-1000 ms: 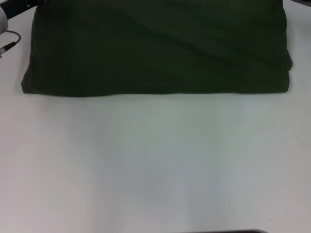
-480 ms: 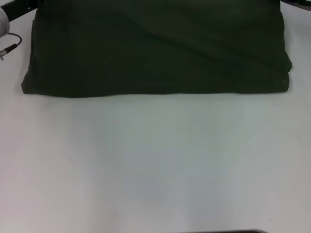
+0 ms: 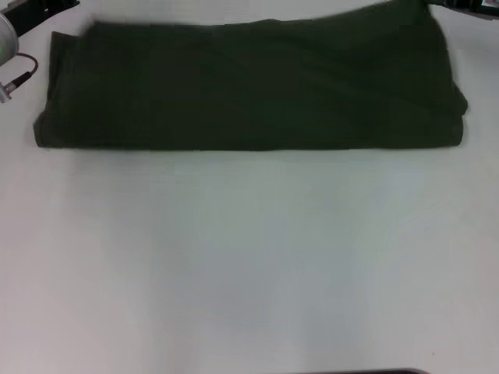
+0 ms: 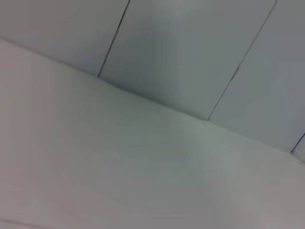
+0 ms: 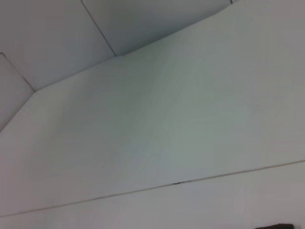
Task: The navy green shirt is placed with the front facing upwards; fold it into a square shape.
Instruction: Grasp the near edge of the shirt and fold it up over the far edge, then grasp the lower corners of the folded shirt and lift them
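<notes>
Head view alone — folded navy green shirt (image 3: pixel 249 86) on table (image 3: pixel 249 265).

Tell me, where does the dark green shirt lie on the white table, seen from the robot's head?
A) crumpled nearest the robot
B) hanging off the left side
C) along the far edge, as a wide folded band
C: the navy green shirt stretches across the far part of the table.

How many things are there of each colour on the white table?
Dark green: 1, the folded shirt
White: 1, the table itself
Black: 2, bits of the robot's arms at the far left corner and far right corner
Total: 4
</notes>
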